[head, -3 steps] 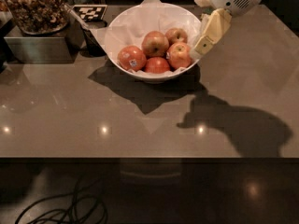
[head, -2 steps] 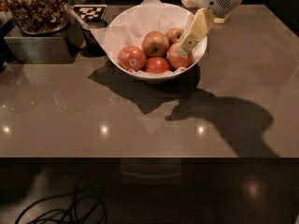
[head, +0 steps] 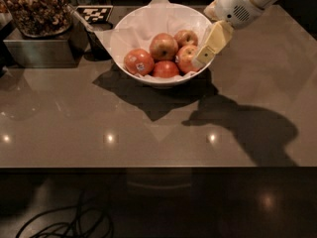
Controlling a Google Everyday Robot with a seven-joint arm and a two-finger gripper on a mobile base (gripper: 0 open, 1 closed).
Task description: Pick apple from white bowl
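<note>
1. The worktop (head: 148, 128) lies under the pincer (head: 203, 58) and spreads wide on every side of it.
2. The bowl (head: 158, 80) sits below and left of the pincer. The pincer dips in over the bowl's right rim.
3. The pincer is fully apart. Its pale tip points down and left, at or just beside the apple.
4. The apple (head: 185, 57) lies directly left of the pincer tip, on the right of the heap. It touches the other apples (head: 163, 46) further left.
5. Doing the step well, as I judge it:
   - Set the pincer astride this apple alone.
   - Come down steeply enough to clear the rim and the paper (head: 133, 31).
   - Close at the apple's widest part.
   - Lift straight up, since crowded neighbours could roll and a round, glossy skin may slip from a shallow hold.
6. Against the earlier frames:
   - A second ago the pincer hung further right, over the rim.
   - Then it reached further in, its tip at the apple.
   - Now it is lower and beside the apple.
   - The apples have not shifted.
</note>
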